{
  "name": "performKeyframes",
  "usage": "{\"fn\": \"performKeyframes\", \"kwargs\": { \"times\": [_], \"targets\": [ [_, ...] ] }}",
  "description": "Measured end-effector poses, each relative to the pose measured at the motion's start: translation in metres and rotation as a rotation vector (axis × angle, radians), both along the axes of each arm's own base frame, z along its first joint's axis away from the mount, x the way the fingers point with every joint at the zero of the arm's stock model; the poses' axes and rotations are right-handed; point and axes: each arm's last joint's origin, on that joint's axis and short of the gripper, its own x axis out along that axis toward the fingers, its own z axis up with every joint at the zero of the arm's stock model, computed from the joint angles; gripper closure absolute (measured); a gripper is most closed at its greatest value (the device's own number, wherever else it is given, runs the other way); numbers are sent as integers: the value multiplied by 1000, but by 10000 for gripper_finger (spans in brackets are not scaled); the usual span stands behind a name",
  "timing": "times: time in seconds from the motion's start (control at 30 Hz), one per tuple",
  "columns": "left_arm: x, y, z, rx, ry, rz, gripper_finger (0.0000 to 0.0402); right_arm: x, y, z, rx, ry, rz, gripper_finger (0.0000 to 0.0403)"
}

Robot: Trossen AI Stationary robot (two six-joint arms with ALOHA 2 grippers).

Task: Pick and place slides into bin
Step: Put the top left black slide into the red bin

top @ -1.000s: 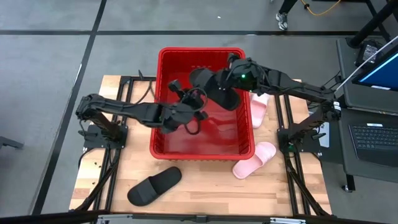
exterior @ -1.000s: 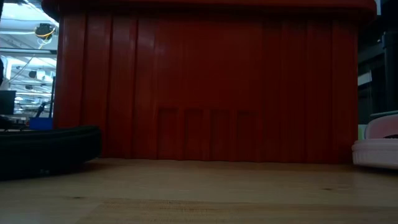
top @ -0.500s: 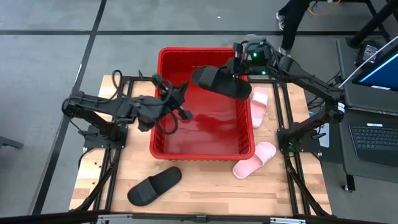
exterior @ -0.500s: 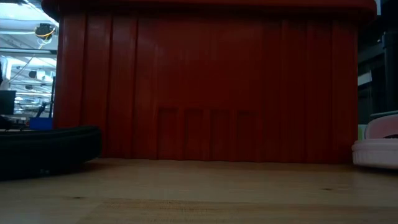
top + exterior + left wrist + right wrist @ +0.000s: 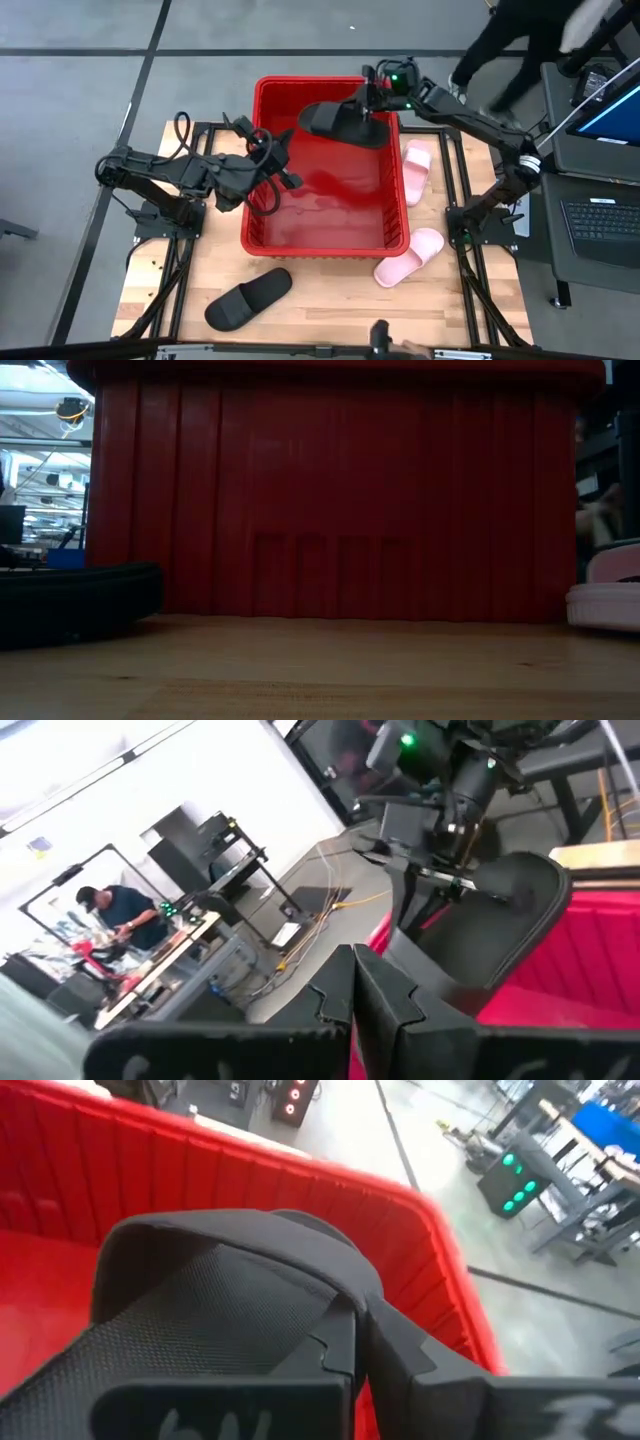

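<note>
Holding item one, a black slide (image 5: 340,122), the right gripper (image 5: 368,100) hung over the far end of the red bin (image 5: 262,215), its jaws clamped on the slide's wide strap (the right wrist view showed the mesh strap pinched between them). The slide sat above the rim, tilted, not yet lowered inside.

Item two: a second black slide (image 5: 249,298), lying on the wooden table (image 5: 330,310) near the front, left of centre, just outside the bin's near wall.

Items three and four: two pale pink slides, one (image 5: 415,170) just beside the bin's right wall towards the far end, the other (image 5: 409,257) at the bin's near right corner, touching or nearly touching it.

Bin interior: appeared bare of slides.

Left gripper (image 5: 280,165): jaws closed on nothing, positioned at the bin's left rim, reaching over the interior.

Person: partly in view at the far right, beyond the table.

Risks noted. The hold was on the strap alone, so the slide could swing or slip from the jaws; released from its present place close to the far wall, it might catch the rim and tip out onto the floor. The left arm lay inside the bin's airspace, so a careless inward move by the right arm might bring the two together.
</note>
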Motion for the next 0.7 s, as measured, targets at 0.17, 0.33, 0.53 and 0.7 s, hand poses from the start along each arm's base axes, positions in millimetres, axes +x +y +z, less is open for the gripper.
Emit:
{"fn": "performKeyframes", "kwargs": {
  "times": [0.17, 0.33, 0.53, 0.7],
  "targets": [
    [-1, 0, -3, 8, 33, -2, 400, 18, -13, -23, 36, -1, 12, 390],
    [-1, 0, -3, 9, 38, -2, 399, 36, -26, -43, 60, -26, 6, 390],
    [-1, 0, -3, 6, 34, -2, 400, 49, -37, -70, 93, 0, -5, 390],
    [-1, 0, -3, -5, 16, -1, 400, 55, -47, -86, 95, 3, -16, 390]
  ]
}}
